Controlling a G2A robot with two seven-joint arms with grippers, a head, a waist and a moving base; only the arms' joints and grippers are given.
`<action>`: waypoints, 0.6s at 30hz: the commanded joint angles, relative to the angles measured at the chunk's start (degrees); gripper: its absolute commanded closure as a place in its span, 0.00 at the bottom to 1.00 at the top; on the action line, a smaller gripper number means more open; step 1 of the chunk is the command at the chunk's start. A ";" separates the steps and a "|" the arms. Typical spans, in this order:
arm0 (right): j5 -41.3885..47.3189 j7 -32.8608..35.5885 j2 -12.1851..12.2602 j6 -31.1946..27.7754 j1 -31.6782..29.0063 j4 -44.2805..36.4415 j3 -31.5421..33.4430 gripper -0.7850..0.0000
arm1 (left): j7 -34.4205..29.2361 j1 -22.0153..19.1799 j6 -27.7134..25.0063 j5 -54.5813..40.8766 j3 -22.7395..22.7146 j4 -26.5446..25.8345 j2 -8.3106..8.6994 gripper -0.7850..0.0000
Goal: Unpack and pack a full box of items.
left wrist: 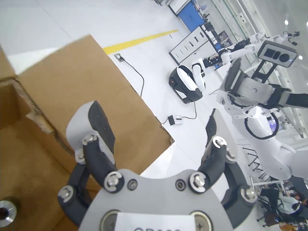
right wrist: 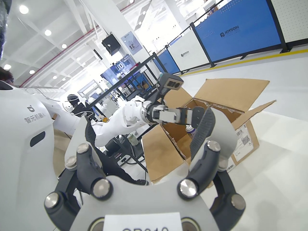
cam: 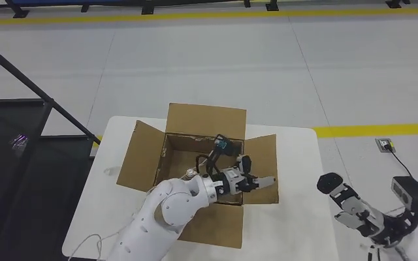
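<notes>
An open cardboard box (cam: 206,121) stands on the white table (cam: 297,215) with its flaps spread out. My left gripper (cam: 261,181) hangs over the box's right side, above the right flap (left wrist: 79,78). In its own view the left gripper (left wrist: 156,126) is open with nothing between its fingers. A small can with a purple label (right wrist: 189,129) stands upright inside the box (right wrist: 231,92), just under the left gripper (right wrist: 190,116). My right gripper (cam: 336,189) is off the table's right edge, raised and open. The right gripper (right wrist: 146,131) is empty in its own view.
The right half of the table between the box and the right arm is bare white surface. A black frame (cam: 39,98) stands to the left of the table. A power cable and socket (cam: 385,145) lie on the floor to the right.
</notes>
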 commanded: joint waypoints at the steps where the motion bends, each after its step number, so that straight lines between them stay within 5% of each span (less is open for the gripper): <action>1: -0.94 1.91 0.43 3.35 2.83 -0.89 -0.61 0.00 | -0.82 4.33 -0.24 0.87 -5.92 -6.03 1.29 0.00; 6: -7.29 9.35 1.48 15.20 12.22 -2.69 -6.54 0.00 | 0.56 14.41 -0.09 2.38 -19.83 -17.27 3.56 0.00; 10: -15.48 15.32 1.64 25.73 24.21 -1.27 -17.86 0.00 | 0.97 21.80 -1.22 -0.11 -31.42 -23.75 4.79 0.00; 18: -24.65 17.22 -2.00 35.65 48.35 11.02 -45.78 0.00 | 3.77 35.52 -7.33 -6.75 -53.74 -26.79 6.01 0.00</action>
